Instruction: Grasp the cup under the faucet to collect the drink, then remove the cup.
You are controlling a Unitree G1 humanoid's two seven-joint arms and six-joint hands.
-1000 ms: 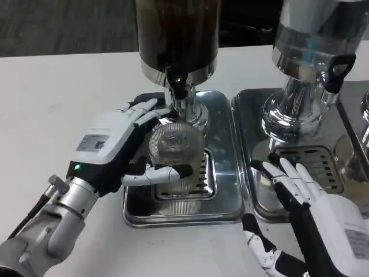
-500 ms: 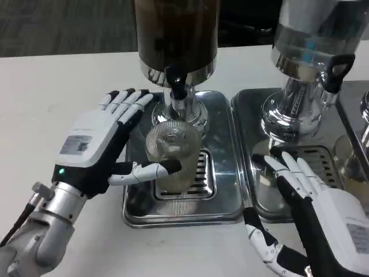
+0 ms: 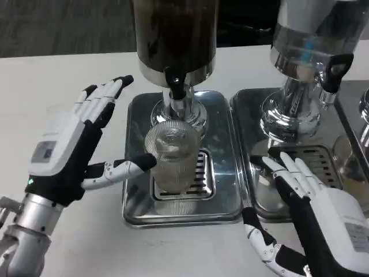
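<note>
One upright cup [image 3: 172, 160] beneath the faucet [image 3: 175, 85].

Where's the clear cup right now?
In the head view the cup stands on the left drip tray, under the dark dispenser's faucet, with the open left hand beside it.

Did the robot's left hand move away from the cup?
Yes. The left hand has pulled back leftward; the cup stays under the faucet.
</note>
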